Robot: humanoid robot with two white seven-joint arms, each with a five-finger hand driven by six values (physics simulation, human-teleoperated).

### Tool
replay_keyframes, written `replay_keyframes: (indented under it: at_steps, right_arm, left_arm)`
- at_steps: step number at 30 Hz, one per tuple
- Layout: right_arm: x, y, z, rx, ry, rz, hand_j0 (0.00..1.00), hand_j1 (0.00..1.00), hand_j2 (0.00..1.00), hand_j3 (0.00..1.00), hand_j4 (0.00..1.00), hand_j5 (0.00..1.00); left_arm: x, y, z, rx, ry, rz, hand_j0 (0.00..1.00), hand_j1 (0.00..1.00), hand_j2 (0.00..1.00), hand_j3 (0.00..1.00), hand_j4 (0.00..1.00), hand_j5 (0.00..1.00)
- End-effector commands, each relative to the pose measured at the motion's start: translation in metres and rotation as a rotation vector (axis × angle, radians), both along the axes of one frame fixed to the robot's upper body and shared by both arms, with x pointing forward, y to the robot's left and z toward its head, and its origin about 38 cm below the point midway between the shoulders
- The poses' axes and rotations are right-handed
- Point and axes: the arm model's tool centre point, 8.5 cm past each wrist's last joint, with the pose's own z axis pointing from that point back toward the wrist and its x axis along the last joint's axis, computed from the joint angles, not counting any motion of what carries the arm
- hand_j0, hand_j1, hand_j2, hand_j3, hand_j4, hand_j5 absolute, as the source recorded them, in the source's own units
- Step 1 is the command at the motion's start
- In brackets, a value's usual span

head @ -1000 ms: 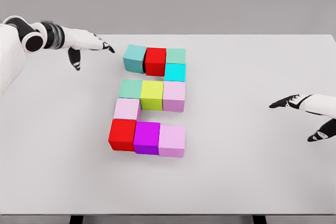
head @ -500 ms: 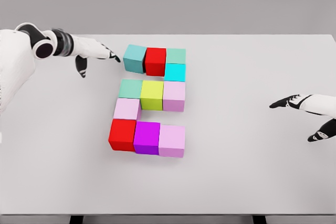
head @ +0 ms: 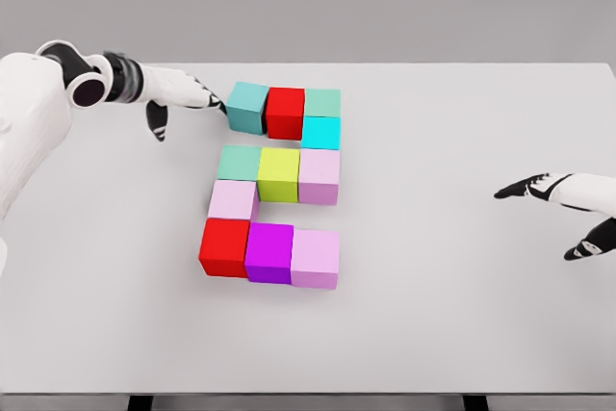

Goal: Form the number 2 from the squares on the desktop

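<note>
Left hand, fingers extended and empty, touches the tilted teal cube at the block 2's top-left on the surface; a gentle rightward push should square it. Right hand rests open.

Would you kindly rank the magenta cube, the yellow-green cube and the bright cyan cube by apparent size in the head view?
1. Magenta cube, bottom row: looks largest.
2. Yellow-green cube, middle row.
3. Bright cyan cube, partly hidden behind the row in front: looks smallest.

The order follows nearness to the camera, so all three may well be equal in real size.
</note>
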Motion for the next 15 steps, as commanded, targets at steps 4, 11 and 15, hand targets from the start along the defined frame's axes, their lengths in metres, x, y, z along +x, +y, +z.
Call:
replay_keyframes:
  at_steps: [4,11,15]
  right_arm:
    - [0.0001,0.0009,0.0008,0.007,0.0,-0.001,1.0,1.0,1.0,1.0,1.0,1.0]
    - [0.0001,0.0,0.001,0.005,0.0,-0.003,1.0,1.0,1.0,1.0,1.0,1.0]
    - [-0.0001,0.0004,0.0002,0.007,0.002,-0.002,1.0,1.0,1.0,1.0,1.0,1.0]
  left_arm:
    - [-0.0007,-0.0032,0.0004,-0.009,-0.003,-0.007,1.0,1.0,1.0,1.0,1.0,1.0]
    - [-0.0011,-0.0014,-0.0003,-0.007,-0.002,-0.004,1.0,1.0,1.0,1.0,1.0,1.0]
    - [-0.0026,0.0009,-0.0041,-0.007,0.005,0.0,1.0,1.0,1.0,1.0,1.0,1.0]
